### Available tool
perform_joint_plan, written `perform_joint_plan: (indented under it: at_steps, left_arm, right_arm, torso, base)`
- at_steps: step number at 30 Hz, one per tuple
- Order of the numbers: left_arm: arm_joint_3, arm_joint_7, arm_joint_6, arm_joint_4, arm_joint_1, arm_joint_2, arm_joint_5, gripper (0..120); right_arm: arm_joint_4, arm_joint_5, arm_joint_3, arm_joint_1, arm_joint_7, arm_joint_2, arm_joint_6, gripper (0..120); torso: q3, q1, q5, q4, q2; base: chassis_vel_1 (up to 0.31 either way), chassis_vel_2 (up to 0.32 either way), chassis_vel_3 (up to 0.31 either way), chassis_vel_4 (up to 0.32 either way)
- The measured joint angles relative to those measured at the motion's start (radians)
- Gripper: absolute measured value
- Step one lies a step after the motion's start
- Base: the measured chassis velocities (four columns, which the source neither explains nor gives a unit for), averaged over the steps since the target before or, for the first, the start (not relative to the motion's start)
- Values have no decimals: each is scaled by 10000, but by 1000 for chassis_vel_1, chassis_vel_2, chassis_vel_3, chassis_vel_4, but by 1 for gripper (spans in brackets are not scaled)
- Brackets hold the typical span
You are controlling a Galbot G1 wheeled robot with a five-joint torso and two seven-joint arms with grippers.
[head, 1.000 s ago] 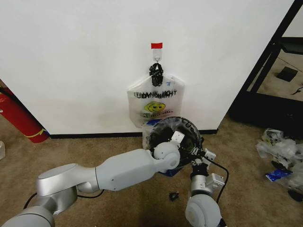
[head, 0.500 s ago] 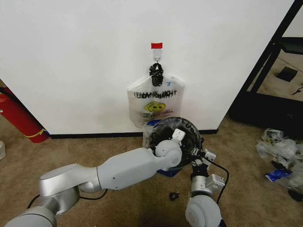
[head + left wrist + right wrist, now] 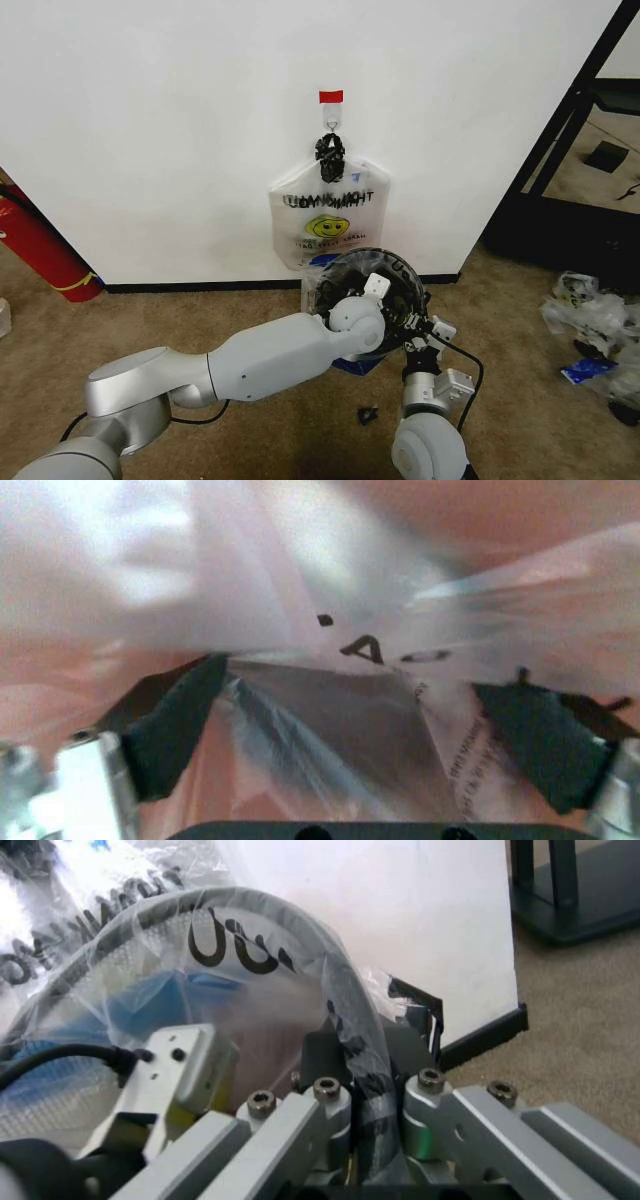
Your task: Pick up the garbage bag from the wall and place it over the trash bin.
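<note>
The trash bin, black mesh, stands on the carpet against the wall, below the red-taped hook. The clear garbage bag with its blue patch is draped into and over the bin's rim. My left arm reaches into the bin. Inside it my left gripper is open, its dark pads spread apart with the bag's film stretched in front of them. At the near rim, my right gripper is shut on the plastic-covered rim.
A white smiley-face bag hangs from the hook just behind the bin. A red fire extinguisher leans at the left. A black frame and loose plastic litter lie to the right. A small black piece is on the carpet.
My left forearm has edged slightly forward toward the bin. The right gripper, bin and bags look unchanged.
</note>
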Motion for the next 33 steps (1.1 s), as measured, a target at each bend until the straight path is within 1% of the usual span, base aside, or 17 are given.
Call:
perform_joint_plan:
  at_steps: [5, 7, 9, 10, 12, 13, 14, 15, 18, 19, 21, 22, 23, 25, 26, 29, 33]
  left_arm:
    - [57, -20, 7, -846, 14, 423, -186, 74]
    - [58, -18, 15, -1120, 46, 603, -213, 64]
    - [52, -5, 10, -1160, 62, 641, -213, 62]
    - [20, 22, -10, -1164, 91, 665, -201, 57]
    - [-84, 109, -120, -994, 148, 621, -89, 47]
    - [-110, 132, -164, -930, 164, 591, -49, 45]
    - [-162, 173, -233, -796, 185, 516, 8, 38]
    - [-162, 173, -233, -796, 185, 516, 8, 38]
    - [-215, 267, -327, -511, 175, 361, 127, 29]
    - [-213, 329, -349, -387, 161, 319, 214, 25]
    - [-131, 609, -441, 104, 91, 229, 836, 15]
    - [-108, 654, -488, 221, 83, 208, 974, 12]
    - [-108, 654, -488, 221, 83, 208, 974, 12]
    - [-92, 675, -589, 385, 82, 149, 1115, 2]
    - [-93, 680, -641, 393, 91, 110, 1132, 0]
    - [-95, 688, -760, 394, 128, -6, 1136, 0]
    - [-46, 705, -703, 404, 139, -60, 1118, 0]
  right_arm:
    - [-36, 97, 50, 92, 10, -54, -6, 1]
    - [-39, 164, 67, 120, 19, -82, -25, 1]
    - [-39, 178, 66, 123, 20, -84, -29, 1]
    - [-41, 197, 61, 131, 23, -81, -40, 1]
    - [-46, 193, 34, 140, 27, -37, -53, 1]
    - [-46, 190, 23, 140, 28, -18, -57, 1]
    - [-46, 178, 0, 137, 28, 14, -63, 1]
    - [-46, 178, 0, 137, 28, 14, -63, 1]
    - [-37, 153, -11, 99, 28, 34, -66, 1]
    - [-24, 142, -11, 82, 28, 35, -66, 1]
    - [46, 74, -11, 33, 19, 52, -65, 1]
    - [63, 53, -14, 14, 17, 60, -64, 1]
    - [63, 53, -14, 14, 17, 60, -64, 1]
    - [87, 7, -34, -42, 6, 74, -61, 1]
    - [88, -18, -42, -64, -5, 78, -50, 1]
    - [71, -36, -69, -78, -19, 100, -38, 1]
    - [60, -35, -87, -64, -19, 112, -38, 1]
  torso:
    - [0, 0, 0, 1, 0]
    - [0, 0, 0, 1, 0]
    - [0, 0, 0, 2, 0]
    - [0, 0, 0, 2, 0]
    - [0, 0, 0, 1, 0]
    - [0, 0, 0, 1, 0]
    - [0, 0, -1, 1, 0]
    - [0, 0, -1, 1, 0]
    - [0, 0, 0, 0, -2]
    - [0, 0, -1, -1, -2]
    - [0, 0, 0, -1, -2]
    - [0, 0, 0, 2, -2]
    - [0, 0, 0, 2, -2]
    - [0, 0, 0, 3, -2]
    - [0, 0, 0, 2, -2]
    - [0, 0, 0, -1, -2]
    - [0, 0, 0, 0, -2]
  base:
    - [0, 0, 0, 0]
    - [0, 0, 0, 0]
    - [0, 0, 0, 0]
    - [0, 0, 0, 0]
    - [0, 0, 0, 0]
    - [0, 0, 0, 0]
    - [0, 0, 0, 0]
    - [0, 0, 0, 0]
    - [0, 0, 0, 0]
    - [0, 0, 0, 0]
    - [0, 0, 0, 0]
    - [0, 0, 0, 0]
    - [0, 0, 0, 0]
    - [0, 0, 0, 0]
    - [0, 0, 0, 0]
    - [0, 0, 0, 0]
    - [0, 0, 0, 0]
